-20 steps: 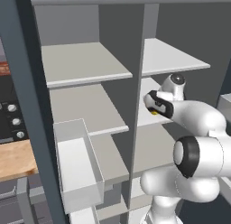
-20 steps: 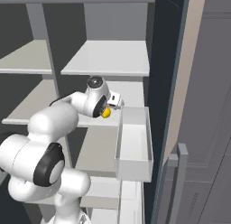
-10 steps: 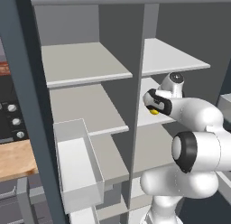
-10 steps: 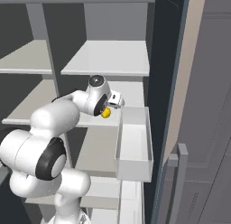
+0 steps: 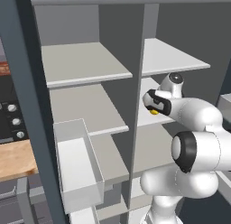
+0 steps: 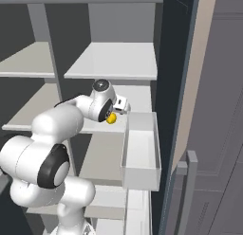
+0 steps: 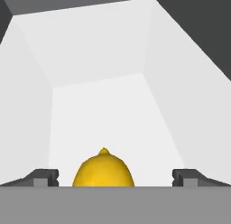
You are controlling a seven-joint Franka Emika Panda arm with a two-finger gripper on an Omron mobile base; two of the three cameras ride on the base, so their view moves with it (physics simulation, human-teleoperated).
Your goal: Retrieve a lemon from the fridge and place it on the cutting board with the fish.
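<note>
The fingers (image 7: 115, 177) stand spread as wide as they go, holding nothing. The lemon (image 7: 103, 169) sits between the two tips, nearer the left one in the hand view, with clear gaps on both sides and its pointed end facing away from them. It rests on a pale shelf (image 7: 108, 110) inside the fridge (image 6: 175, 63); from the base views the yellow fruit shows just under the hand.
</note>
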